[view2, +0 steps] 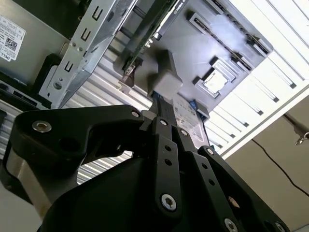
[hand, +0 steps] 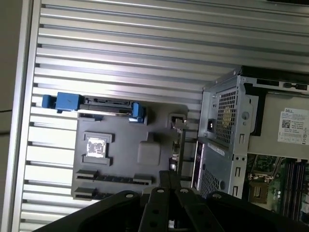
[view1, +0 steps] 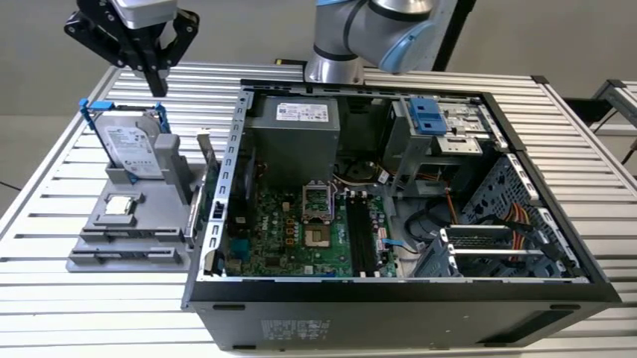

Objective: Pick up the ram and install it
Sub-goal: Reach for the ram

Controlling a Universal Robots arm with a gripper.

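Apparently the ram [hand: 175, 150] is the thin stick standing on its long edge in the long dark holders at the front edge of the grey fixture [view1: 100, 253]. It is seen edge-on in the first wrist view, so I cannot make out its chips or colour. It sits in front of the CPU chip, away from the grey block on the fixture. Further back on the same fixture lie the square silver CPU chip [view1: 119, 205] and the upright hard drive [view1: 130, 145] in its blue frame, all resting on the slatted table [view1: 50, 313]. The black slots [view1: 360, 239] on the motherboard inside the case look unfilled, so the install is not yet done. The gripper [view1: 157, 88] hangs well above the fixture, over the hard drive's end, with its jaws drawn together and nothing between them. The likely trouble is crowding. With the two long holders so close together, a descent that is slightly off line could strike either one, or tip the stick in its holder. A skewed grasp would probably jam the ram at the slot.
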